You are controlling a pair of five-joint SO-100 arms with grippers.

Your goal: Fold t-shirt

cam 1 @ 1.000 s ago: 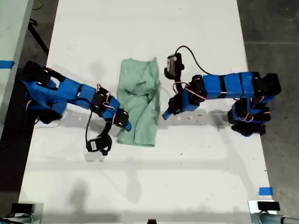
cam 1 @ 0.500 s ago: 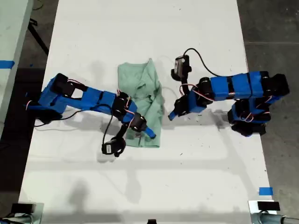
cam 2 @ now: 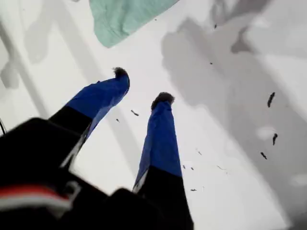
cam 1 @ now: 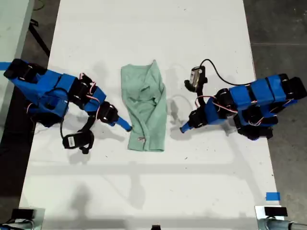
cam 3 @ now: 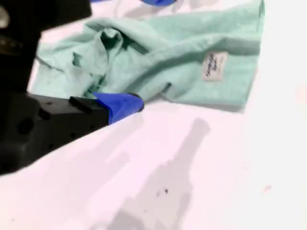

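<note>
The t-shirt [cam 1: 146, 112] lies near the middle of the white worktop [cam 1: 144, 191]. It is a pale mint-green cloth drawn into a narrow strip running up and down the exterior view. Its sides are turned inward, the upper half is rumpled, and a small white label [cam 1: 140, 139] shows near the lower end.

My second pincer [cam 1: 127, 127] sits just beside the strip's edge on the exterior view's left, not holding the cloth. Only one blue tip shows, so I cannot tell whether it is released or clenched. My first pincer [cam 2: 141, 86] rests over bare worktop on the exterior view's right, a little apart from the shirt, with its jaws spread and empty.

The side folds look done, and neither arm grips anything, so this reads as a pause between folds. The next move likely calls for pinching one end of the strip at both corners. That end would then be carried over to meet the other, keeping the layers from sliding apart.
</note>
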